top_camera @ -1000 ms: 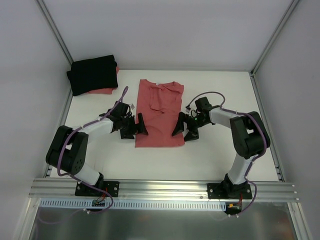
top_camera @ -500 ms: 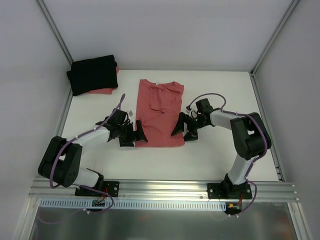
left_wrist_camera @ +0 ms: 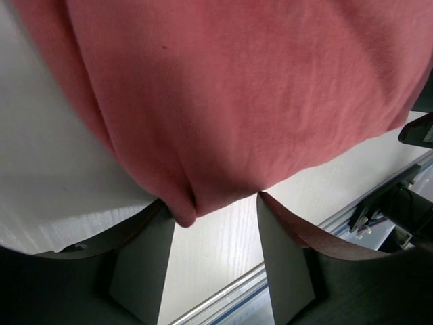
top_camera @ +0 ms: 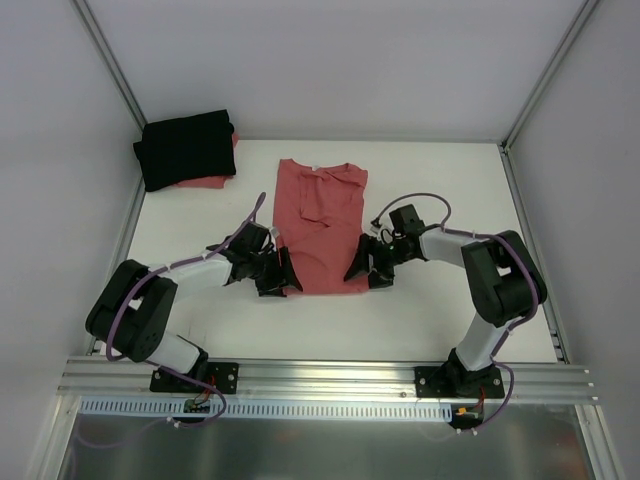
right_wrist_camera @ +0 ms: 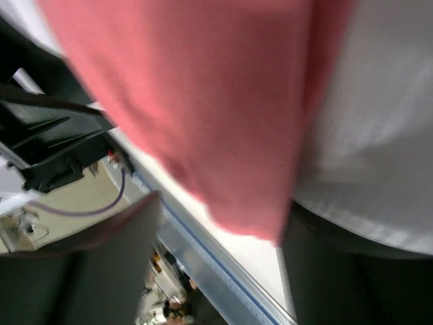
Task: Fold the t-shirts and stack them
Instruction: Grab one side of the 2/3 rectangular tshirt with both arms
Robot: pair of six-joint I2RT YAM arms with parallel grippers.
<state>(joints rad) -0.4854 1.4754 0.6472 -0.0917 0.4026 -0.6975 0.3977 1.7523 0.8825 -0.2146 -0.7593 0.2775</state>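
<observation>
**A:** The left end effector [top_camera: 283,277] has slid from the side edge of the coral-red t-shirt [top_camera: 320,220] to its near-left corner. Its jaws have started to narrow. They are half-wide around a bunched bit of hem [left_wrist_camera: 186,206], not yet clamped.

**B:** And the right end effector [top_camera: 366,270]?

**A:** It is at the near-right corner. It is still wide, with cloth between its fingers; its wrist view is blurred.

**B:** So both corners are about to be pinched?

**A:** I'd judge so, to fold the hem up toward the collar. The shirt lies flat mid-tabletop [top_camera: 440,170]. The black t-shirt [top_camera: 186,148] sits folded at the far left.
</observation>
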